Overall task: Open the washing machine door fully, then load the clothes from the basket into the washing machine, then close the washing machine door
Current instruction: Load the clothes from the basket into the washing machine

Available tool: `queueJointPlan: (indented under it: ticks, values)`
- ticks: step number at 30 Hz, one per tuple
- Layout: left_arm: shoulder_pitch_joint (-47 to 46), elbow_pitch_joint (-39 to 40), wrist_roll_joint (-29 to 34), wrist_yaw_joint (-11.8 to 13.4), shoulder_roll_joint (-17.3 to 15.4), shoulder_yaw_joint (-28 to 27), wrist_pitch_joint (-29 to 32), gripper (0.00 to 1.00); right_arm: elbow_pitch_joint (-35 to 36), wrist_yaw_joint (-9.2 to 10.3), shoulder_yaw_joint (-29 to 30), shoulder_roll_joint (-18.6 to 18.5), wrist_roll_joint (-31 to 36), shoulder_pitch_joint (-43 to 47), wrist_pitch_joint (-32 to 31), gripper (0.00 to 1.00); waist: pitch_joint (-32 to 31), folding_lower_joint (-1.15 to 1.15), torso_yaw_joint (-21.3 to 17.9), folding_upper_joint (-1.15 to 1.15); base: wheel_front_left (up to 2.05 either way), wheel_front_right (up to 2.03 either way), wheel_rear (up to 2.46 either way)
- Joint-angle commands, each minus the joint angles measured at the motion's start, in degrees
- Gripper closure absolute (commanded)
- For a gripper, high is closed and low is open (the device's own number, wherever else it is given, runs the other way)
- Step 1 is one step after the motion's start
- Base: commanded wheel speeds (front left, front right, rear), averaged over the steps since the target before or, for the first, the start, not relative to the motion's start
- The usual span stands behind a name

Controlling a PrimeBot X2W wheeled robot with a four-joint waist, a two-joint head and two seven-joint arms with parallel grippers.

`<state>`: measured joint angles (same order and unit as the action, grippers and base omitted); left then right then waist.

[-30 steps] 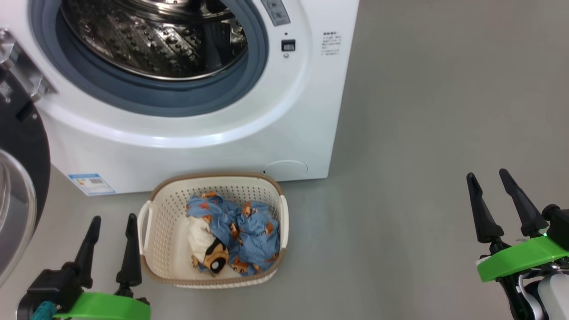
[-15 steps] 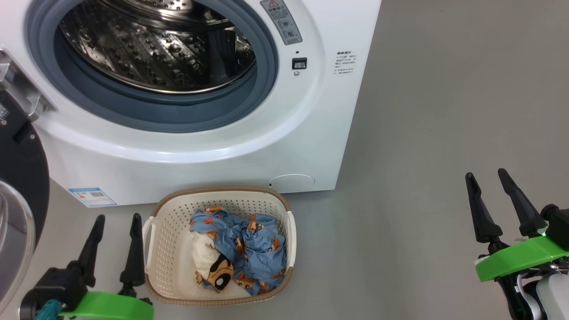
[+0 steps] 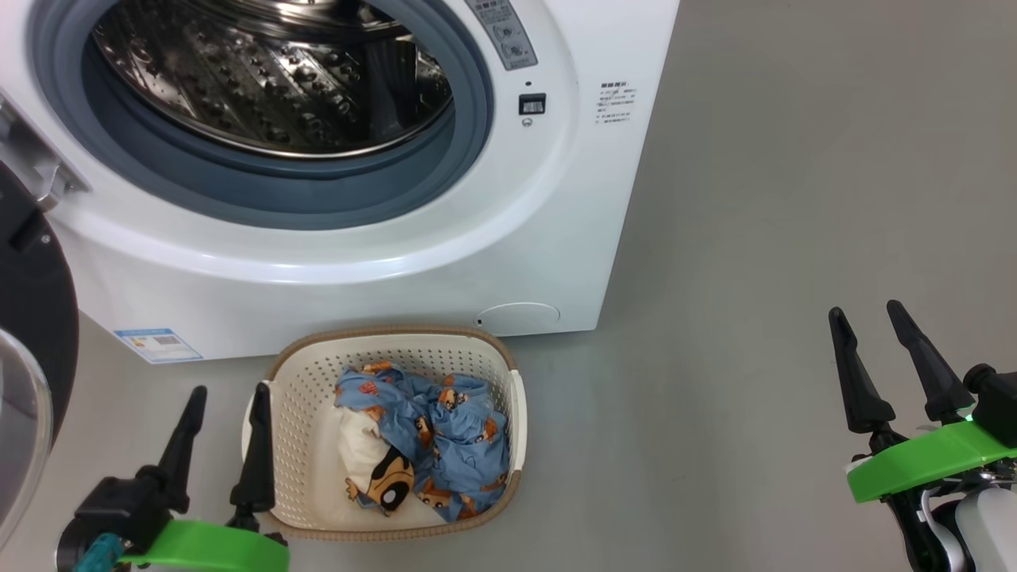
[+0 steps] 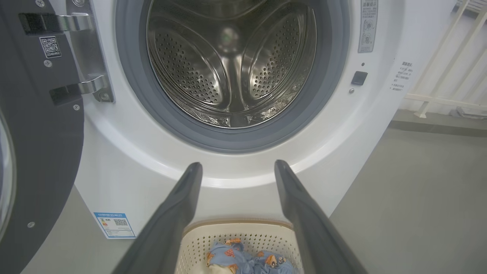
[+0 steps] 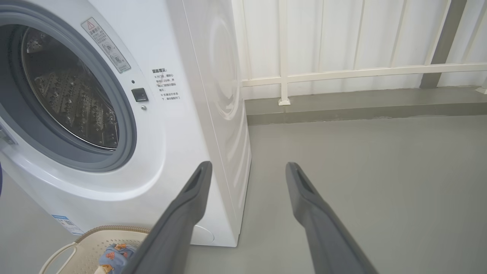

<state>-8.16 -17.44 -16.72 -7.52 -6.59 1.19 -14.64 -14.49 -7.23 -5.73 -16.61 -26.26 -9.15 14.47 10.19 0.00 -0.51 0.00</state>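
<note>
My left end effector (image 3: 229, 392) spread wide, holding nothing, just beside basket (image 3: 389, 332); right end effector (image 3: 864, 308) likewise, well apart. Clothes (image 3: 433, 429) lie in basket, on floor (image 3: 755, 238) before washer (image 3: 397, 274), door (image 3: 32, 318) open.

drum mouth (image 3: 262, 79) clear, basket (image 3: 413, 357) top unblocked, door (image 3: 36, 270) standing aside left

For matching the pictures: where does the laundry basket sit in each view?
Head view: the basket, bottom, left of centre, in front of the washing machine.
Left wrist view: bottom centre, between the left gripper fingers.
Right wrist view: bottom left corner, cut by the edge.
Shared landmark: the blue label low on the machine's front.
</note>
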Motion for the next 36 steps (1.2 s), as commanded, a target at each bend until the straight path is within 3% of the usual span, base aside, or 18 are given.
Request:
queueJointPlan:
  ticks: [1, 17, 36]
  values:
    - [-2.2, 0.9, -0.9, 0.0, -1.1, -1.7, -0.4, 0.0, 1.5, -0.25, -1.1, -0.9, 0.6, -1.2, 0.5, 0.0, 0.2, 0.0, -0.1, 0.0, 0.0, 0.0, 0.0]
    - [-6.4, -6.4, 1.5, 0.0, -0.3, -2.0, -0.4, 0.0, 2.4, -0.25, -0.8, 0.0, 0.6, -3.4, 0.5, 0.0, 6.1, 0.0, -1.3, 0.0, 0.0, 0.0, 0.0]
    - [-22.2, -26.1, -0.3, 0.0, -1.9, 2.1, -0.4, 0.0, 4.6, -0.25, -0.7, 1.0, 0.8, -11.4, 0.5, 0.0, 20.8, 0.0, -2.9, 0.0, 0.0, 0.0, 0.0]
